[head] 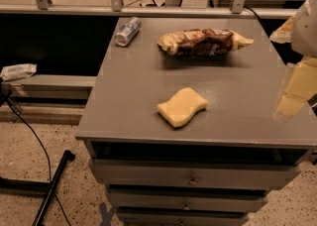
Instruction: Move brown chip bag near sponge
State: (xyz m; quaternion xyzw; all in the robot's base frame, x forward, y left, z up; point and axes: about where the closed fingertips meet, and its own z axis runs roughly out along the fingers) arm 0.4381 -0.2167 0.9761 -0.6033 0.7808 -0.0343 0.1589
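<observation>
Closest to the lens, the gripper (pixel 296 88) shows as a pale-yellow blurred shape at the right edge of the frame, under a white arm section (pixel 306 29). It hangs over the right margin of the table (pixel 237 96). It is spread wide open. It touches neither the bag nor the sponge.

The brown chip bag (pixel 203 42) lies in the upper middle of the frame, on the far part of the grey table top. Its long side runs left to right, with a dark, crinkled middle and tan ends. The sponge (pixel 182 106) lies flat below it, near the centre of the frame and closer to the table's front edge. It is well apart from the bag, with bare table between them.

A silver can (pixel 128 31) lies on its side toward the upper left, by the table's far left corner, left of the bag and apart from it.

Under the table top, drawers (pixel 193 175) with small knobs stack down to the bottom of the frame. At lower left, a black cable (pixel 34 141) and a black bar (pixel 52 190) lie across the speckled floor (pixel 29 205). At middle left a white packet (pixel 17 71) rests on a low ledge. A metal rail (pixel 59 9) with uprights crosses the top of the frame behind the table.
</observation>
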